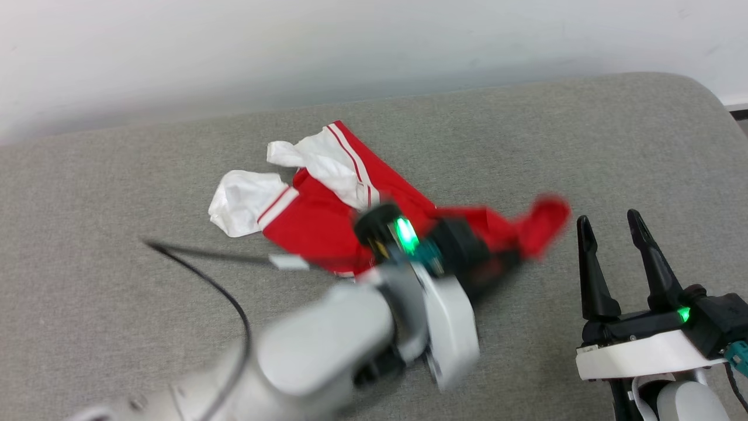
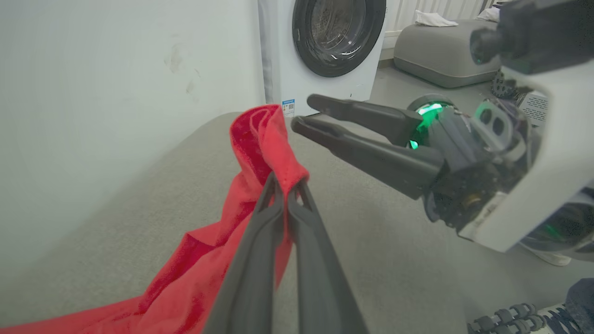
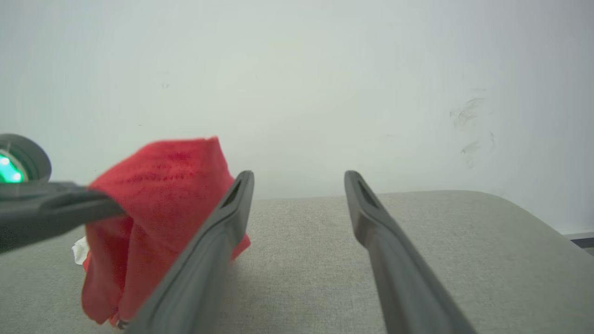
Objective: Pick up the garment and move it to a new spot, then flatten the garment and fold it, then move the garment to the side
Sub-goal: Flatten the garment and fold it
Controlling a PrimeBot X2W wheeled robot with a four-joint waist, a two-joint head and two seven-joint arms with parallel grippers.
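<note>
In the head view the left arm (image 1: 327, 339) is smearing into blur. Its pale forearm is covering the near edge of the shirt (image 1: 315, 216), so the hem there is hard to make out. The left pincer (image 2: 285, 185) is reading far better from its own wrist. Both long dark fingers are pressing together on a fold of red cloth, holding that corner up off the grey surface (image 1: 117, 175). The rest is lying crumpled to the left (the white sleeves (image 1: 245, 202), edged in red-and-white stripes, are bunching at the far end). The cloth is looking soft and finely knitted, while the surface is a coarse woven fabric with a rounded corner. The right pincer (image 1: 608, 219) is standing wide open with nothing between its tapered fingers, close beside the raised red corner; whether a fingertip is brushing it cannot be told. A white washing machine (image 2: 325, 46) with a round dark door is being cut off by the top edge of the left wrist view.
</note>
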